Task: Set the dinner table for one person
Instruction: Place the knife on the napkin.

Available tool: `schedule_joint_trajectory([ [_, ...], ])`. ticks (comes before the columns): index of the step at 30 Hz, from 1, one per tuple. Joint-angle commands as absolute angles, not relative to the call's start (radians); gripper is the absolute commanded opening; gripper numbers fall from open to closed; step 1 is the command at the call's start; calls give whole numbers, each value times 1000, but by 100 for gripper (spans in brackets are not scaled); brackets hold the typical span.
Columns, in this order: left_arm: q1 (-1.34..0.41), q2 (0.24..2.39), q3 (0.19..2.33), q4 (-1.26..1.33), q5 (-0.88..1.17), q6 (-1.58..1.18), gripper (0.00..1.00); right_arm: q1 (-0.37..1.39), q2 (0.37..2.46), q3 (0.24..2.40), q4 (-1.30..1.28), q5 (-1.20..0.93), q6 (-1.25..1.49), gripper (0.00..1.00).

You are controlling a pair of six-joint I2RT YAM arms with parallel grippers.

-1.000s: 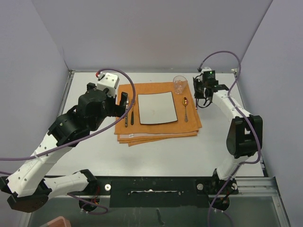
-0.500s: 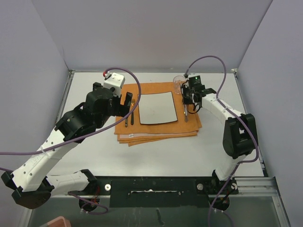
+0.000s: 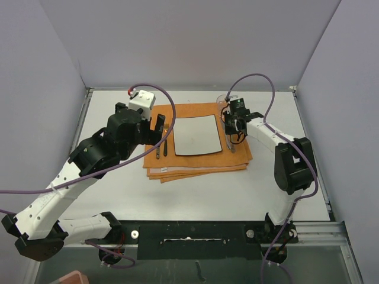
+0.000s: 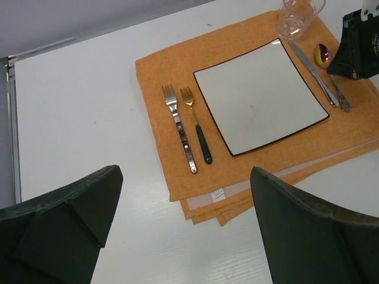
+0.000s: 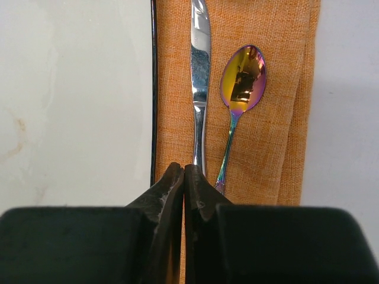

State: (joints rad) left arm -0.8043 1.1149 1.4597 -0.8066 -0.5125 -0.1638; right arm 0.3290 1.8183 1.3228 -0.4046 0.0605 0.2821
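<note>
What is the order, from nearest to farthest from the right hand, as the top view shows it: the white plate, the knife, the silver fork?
1. knife: directly below the right hand, right of the plate.
2. plate: in the middle of the orange mat.
3. silver fork: on the mat's far left side.

we find bright, even, diffuse lighting from above in all three views, leaving only soft, faint shadows on the dinner table (image 3: 195, 189). we note mirror-like reflections on the spoon (image 5: 243, 74) and knife (image 5: 200, 53), while the right gripper (image 5: 184, 168), close to its lens, reads dark and slightly soft.
</note>
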Motion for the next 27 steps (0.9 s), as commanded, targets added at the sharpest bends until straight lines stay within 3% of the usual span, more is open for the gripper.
schedule_joint_trajectory([
  [1,-810,1114,1520,-772,-541,-169,90,336,1818,1320,-378,86,288,0],
  [10,-811,1120,1514,-760,-558,-147,90,345,1827,1378,-422,51,263,0],
  [16,-810,1172,1506,-699,-575,-127,97,388,1673,1421,-391,29,205,28],
  [19,-807,1190,1516,-637,-555,-150,98,391,1524,1407,-331,74,167,48],
  [27,-805,1140,1374,-404,-378,-80,98,391,1294,1267,-359,230,98,56],
])
